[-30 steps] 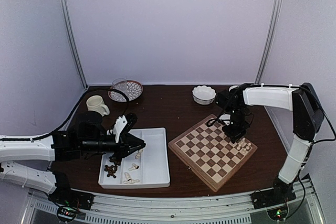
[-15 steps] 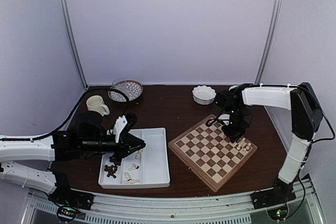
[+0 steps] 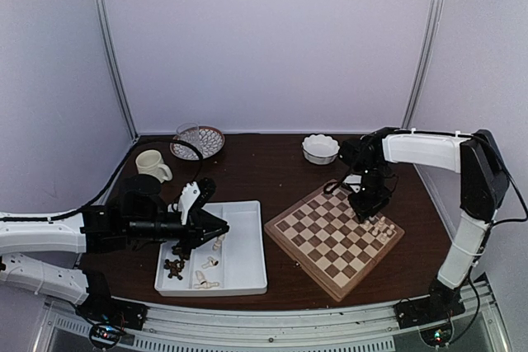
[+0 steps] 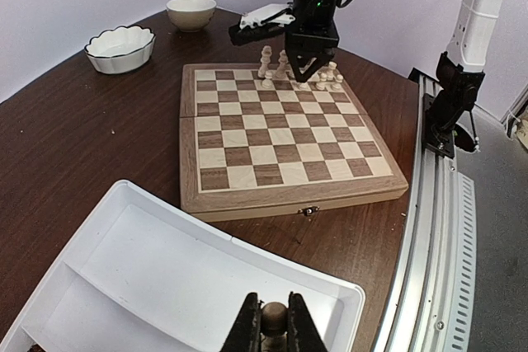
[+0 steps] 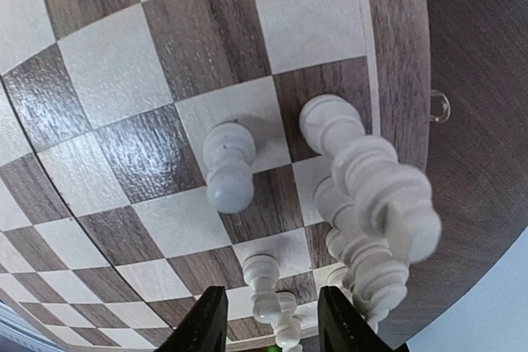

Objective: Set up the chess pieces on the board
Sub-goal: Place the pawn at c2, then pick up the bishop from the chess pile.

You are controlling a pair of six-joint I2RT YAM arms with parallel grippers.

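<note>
Operator, your left gripper is clamped on a dark chessman over the white tray at 7 o'clock on the table, while your right gripper hangs with jaws parted, holding nothing, above the cream chess pieces at the 3 o'clock corner of the board.

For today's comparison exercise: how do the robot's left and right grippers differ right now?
The left gripper is shut on a dark chess piece over the white tray; the right gripper is open, holding nothing, above cream pieces on the board. Both have black fingers.
</note>
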